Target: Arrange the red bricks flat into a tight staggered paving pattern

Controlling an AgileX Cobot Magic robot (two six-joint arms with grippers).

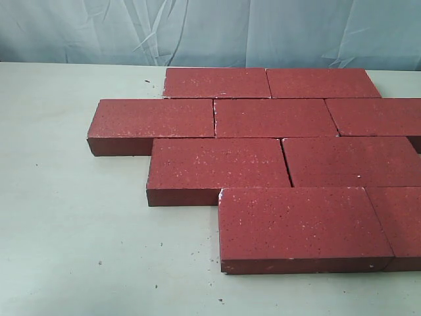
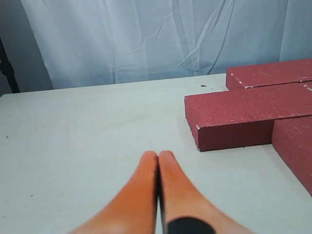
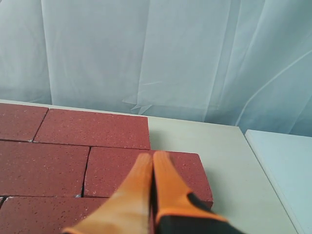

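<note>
Several dark-red bricks (image 1: pixel 276 118) lie flat on the pale table in four staggered rows, edges close together; the nearest one (image 1: pixel 299 224) juts toward the front. No gripper appears in the exterior view. In the left wrist view my left gripper (image 2: pixel 158 155) is shut and empty over bare table, apart from the end brick (image 2: pixel 243 114) of the second row. In the right wrist view my right gripper (image 3: pixel 152 157) is shut, holding nothing, above a brick (image 3: pixel 146 168) at the pattern's edge; it does not touch the brick.
A pale blue-white curtain (image 1: pixel 210 29) hangs behind the table. Bare table surface (image 1: pixel 72 230) lies left and in front of the bricks, with small dark crumbs scattered on it. A second pale surface (image 3: pixel 287 170) borders the table in the right wrist view.
</note>
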